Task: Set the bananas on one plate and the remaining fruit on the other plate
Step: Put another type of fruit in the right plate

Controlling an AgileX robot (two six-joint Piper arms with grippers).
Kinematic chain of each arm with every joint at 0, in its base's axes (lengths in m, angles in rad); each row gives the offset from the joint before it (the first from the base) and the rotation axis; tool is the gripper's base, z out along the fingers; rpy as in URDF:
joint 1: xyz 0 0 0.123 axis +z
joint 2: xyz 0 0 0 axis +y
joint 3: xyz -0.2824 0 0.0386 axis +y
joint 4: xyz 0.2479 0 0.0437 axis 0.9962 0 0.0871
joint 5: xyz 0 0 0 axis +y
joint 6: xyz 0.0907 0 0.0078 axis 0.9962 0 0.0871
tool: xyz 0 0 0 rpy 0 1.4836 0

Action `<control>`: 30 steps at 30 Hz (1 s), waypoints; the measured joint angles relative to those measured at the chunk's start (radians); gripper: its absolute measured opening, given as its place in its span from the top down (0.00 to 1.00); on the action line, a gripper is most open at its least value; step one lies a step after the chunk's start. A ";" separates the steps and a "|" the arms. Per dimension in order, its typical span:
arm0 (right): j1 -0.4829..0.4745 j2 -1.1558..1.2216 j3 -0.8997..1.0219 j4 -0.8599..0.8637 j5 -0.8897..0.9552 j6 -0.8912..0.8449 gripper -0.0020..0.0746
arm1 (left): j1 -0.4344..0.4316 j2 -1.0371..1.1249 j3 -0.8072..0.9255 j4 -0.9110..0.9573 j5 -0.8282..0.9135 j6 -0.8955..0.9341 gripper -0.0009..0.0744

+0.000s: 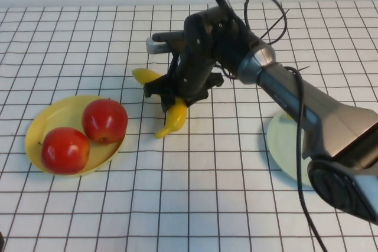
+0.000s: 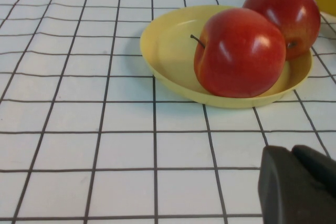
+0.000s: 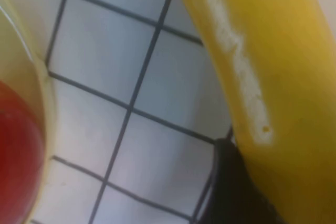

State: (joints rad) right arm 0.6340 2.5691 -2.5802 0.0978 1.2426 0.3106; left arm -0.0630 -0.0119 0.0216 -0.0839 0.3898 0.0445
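My right gripper (image 1: 177,100) reaches across to the table's middle and is shut on a yellow banana (image 1: 173,118), whose tip points down at the table. The right wrist view shows this banana (image 3: 273,51) pressed against one dark finger (image 3: 231,192). The banana's other end lies just behind, partly hidden by the gripper. Two red apples (image 1: 105,120) (image 1: 65,150) sit on the yellow plate (image 1: 53,110) at the left. The pale blue-green plate (image 1: 283,140) lies at the right, partly hidden by my right arm. My left gripper (image 2: 296,182) is shut and empty, near the yellow plate (image 2: 168,45).
The table is a white cloth with a black grid. My right arm and its cables span from the right front to the middle. In the right wrist view the yellow plate's rim (image 3: 39,77) and a red apple (image 3: 16,156) lie close to the held banana.
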 joint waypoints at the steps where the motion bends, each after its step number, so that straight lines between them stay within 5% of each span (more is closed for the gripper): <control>1: 0.000 -0.020 0.002 -0.014 0.000 0.000 0.54 | 0.000 0.000 0.000 0.000 0.000 0.000 0.99; 8: 0.000 -0.240 0.136 -0.123 0.000 0.000 0.54 | 0.000 0.000 0.000 0.000 0.000 0.000 0.99; 16: -0.014 -0.564 0.783 -0.257 -0.010 0.082 0.54 | 0.000 0.000 0.000 0.000 0.000 0.000 0.99; 21: -0.102 -0.775 1.119 -0.233 -0.137 0.124 0.54 | 0.000 0.000 0.000 0.000 0.000 0.000 0.99; 30: -0.191 -0.874 1.385 -0.221 -0.282 0.041 0.54 | 0.000 0.000 0.000 0.000 0.000 0.000 0.99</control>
State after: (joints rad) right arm 0.4426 1.6946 -1.1949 -0.1227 0.9611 0.3518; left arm -0.0630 -0.0119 0.0216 -0.0839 0.3898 0.0445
